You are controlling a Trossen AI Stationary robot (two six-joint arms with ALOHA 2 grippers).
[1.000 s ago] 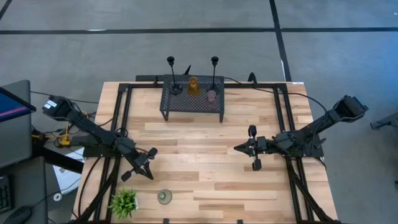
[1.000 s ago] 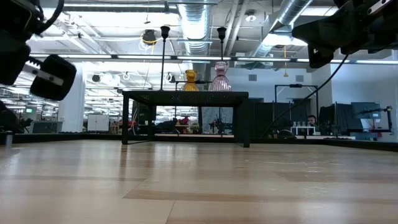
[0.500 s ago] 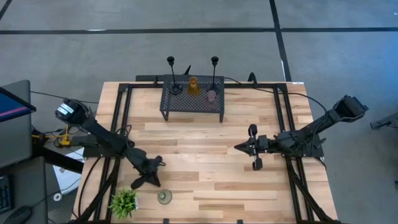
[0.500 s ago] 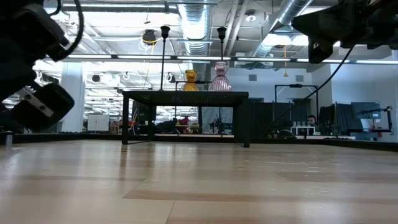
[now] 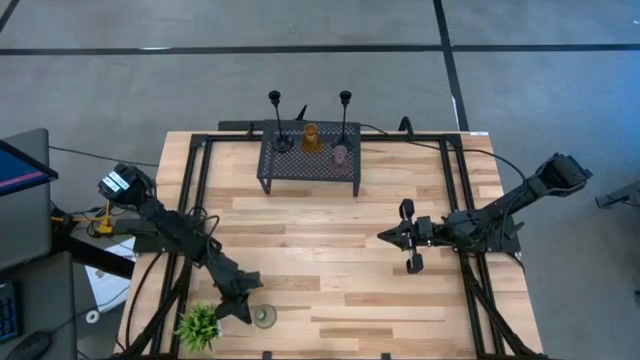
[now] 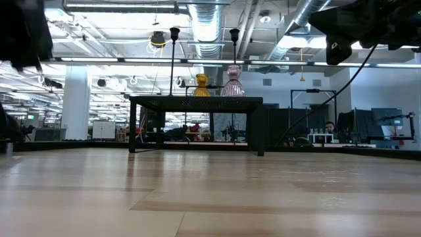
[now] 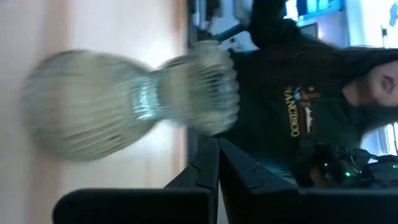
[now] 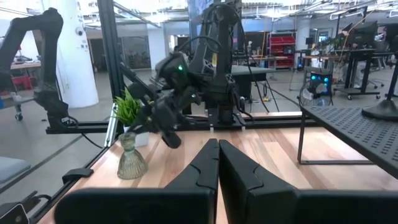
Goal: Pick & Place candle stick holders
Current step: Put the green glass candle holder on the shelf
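Listing what we find on the wooden table (image 5: 330, 280): a black mesh metal stand (image 5: 310, 165) at the far edge, carrying four of the candle stick holders, namely two tall black stems (image 5: 275, 120) on round bases at its outer ends, with an amber holder (image 5: 311, 138) and a pink holder (image 5: 341, 154) between them. We record the fifth, the grey-green holder (image 5: 264, 317), upright on the bare wood at the near left of the table, just beside a small spiky green plant (image 5: 199, 325). We place the left gripper (image 5: 243, 303) low at that near-left spot, right next to the grey-green holder; its fingers (image 7: 208, 165) are pressed together and carry nothing, and its wrist view fills with the ribbed glass body of the holder, close ahead of the fingertips; whether they touch it we cannot tell. A person in a dark printed top (image 7: 298, 112) shows beyond the table in that view. We place the right gripper (image 5: 384, 238) above the middle-right of the table, well apart from every holder, fingers (image 8: 214, 165) likewise closed together and holding nothing.
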